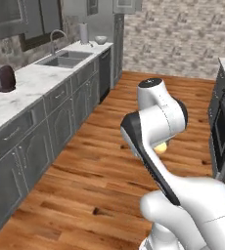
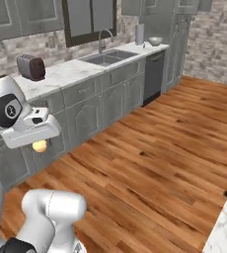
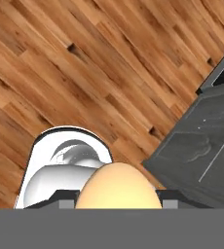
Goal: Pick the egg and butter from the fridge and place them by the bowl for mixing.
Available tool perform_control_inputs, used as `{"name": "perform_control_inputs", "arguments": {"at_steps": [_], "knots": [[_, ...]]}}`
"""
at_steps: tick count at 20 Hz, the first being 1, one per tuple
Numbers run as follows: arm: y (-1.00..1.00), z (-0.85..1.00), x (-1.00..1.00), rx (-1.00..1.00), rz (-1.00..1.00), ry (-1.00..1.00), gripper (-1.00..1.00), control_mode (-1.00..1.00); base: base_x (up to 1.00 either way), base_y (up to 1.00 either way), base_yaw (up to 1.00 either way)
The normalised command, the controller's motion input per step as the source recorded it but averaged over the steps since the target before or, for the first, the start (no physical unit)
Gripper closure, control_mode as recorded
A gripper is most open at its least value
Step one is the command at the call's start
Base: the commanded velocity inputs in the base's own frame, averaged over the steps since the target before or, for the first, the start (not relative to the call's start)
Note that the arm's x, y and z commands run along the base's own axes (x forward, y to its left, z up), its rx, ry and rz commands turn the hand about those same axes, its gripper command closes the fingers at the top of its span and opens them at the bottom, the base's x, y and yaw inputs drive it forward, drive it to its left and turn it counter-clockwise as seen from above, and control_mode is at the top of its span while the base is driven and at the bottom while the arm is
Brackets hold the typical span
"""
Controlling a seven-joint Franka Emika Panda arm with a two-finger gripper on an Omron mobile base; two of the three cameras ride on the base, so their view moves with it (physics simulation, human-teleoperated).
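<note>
We see our gripper (image 3: 118,202) clenched on the egg (image 3: 118,187), which sits between the fingertips, held in the air above the wood floor (image 3: 84,73); the egg peeks out under the arm (image 1: 158,127) in both base views; a grey cabinet (image 3: 201,155) lies beside it; further off, the counter (image 2: 66,71) carries a toaster (image 2: 30,67), a sink (image 2: 105,58) and a bowl (image 2: 155,41).
</note>
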Motion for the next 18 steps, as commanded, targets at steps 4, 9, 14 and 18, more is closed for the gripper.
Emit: {"name": "perform_control_inputs", "arguments": {"at_steps": [4,9,14,18], "knots": [[0.0,0.0,0.0,0.0,0.0,0.0,1.0,1.0,0.33,0.1,-0.59],[0.0,0.0,0.0,0.0,0.0,0.0,1.0,1.0,0.69,0.17,-0.25],[0.0,0.0,0.0,0.0,0.0,0.0,1.0,1.0,0.82,0.22,-0.12],[0.0,0.0,0.0,0.0,0.0,0.0,1.0,1.0,0.86,0.2,-0.1]]}}
